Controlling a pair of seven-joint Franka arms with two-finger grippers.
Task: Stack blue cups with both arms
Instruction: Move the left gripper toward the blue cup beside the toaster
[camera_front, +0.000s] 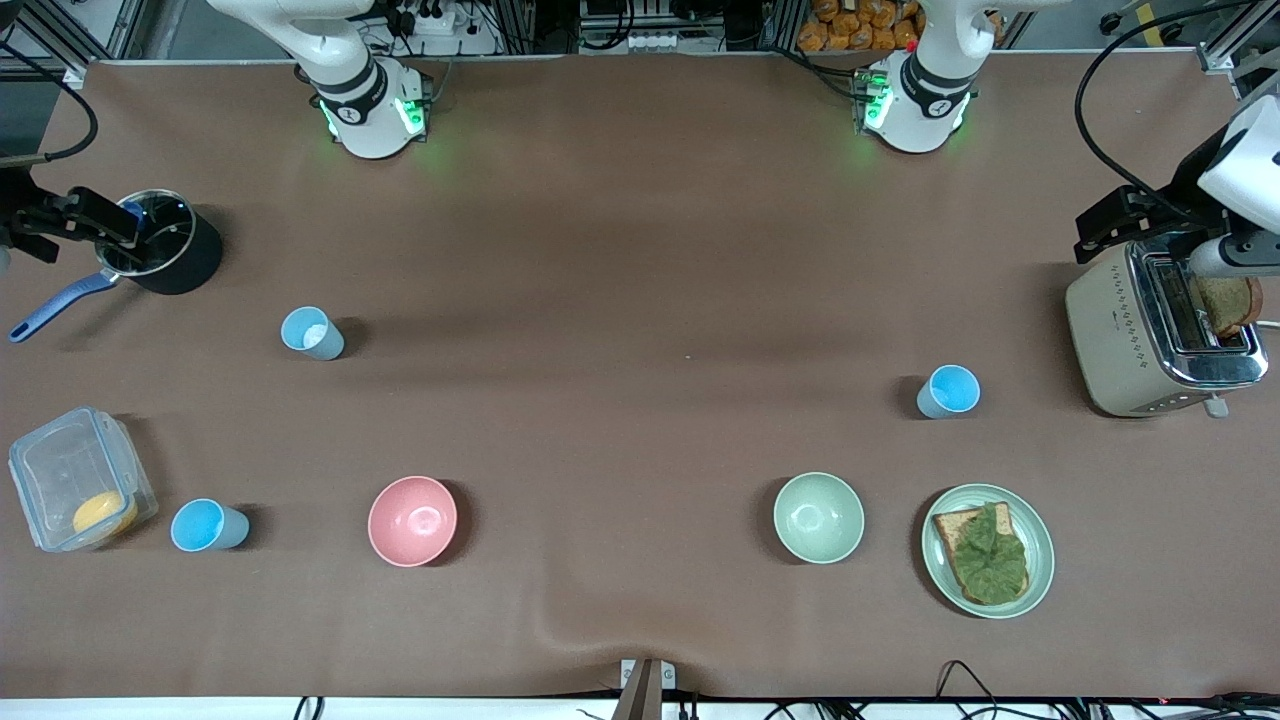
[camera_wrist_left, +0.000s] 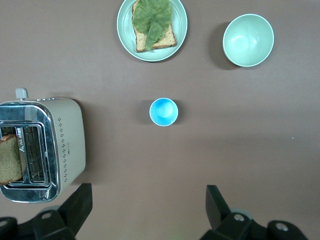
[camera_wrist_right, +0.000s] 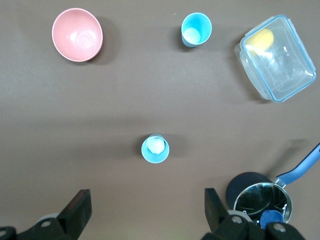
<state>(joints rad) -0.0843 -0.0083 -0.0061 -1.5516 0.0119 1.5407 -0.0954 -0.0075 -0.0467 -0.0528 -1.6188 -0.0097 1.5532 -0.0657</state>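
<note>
On the table: 3 blue cups, all upright, all apart, none nested.
Cup near the saucepan: blue cup toward the right arm's end, small white thing inside.
Cup by the food container: second blue cup, nearest the front camera, beside the pink bowl.
Cup near the toaster: third blue cup toward the left arm's end, farther from the camera than the green bowl.
Left gripper: over bare cloth short of its cup, fingers spread, holding nothing.
Right gripper: likewise spread and unloaded, above the saucepan, short of its cup.
Progress: nothing stacked yet; every grasp, carry and nesting left to do.
</note>
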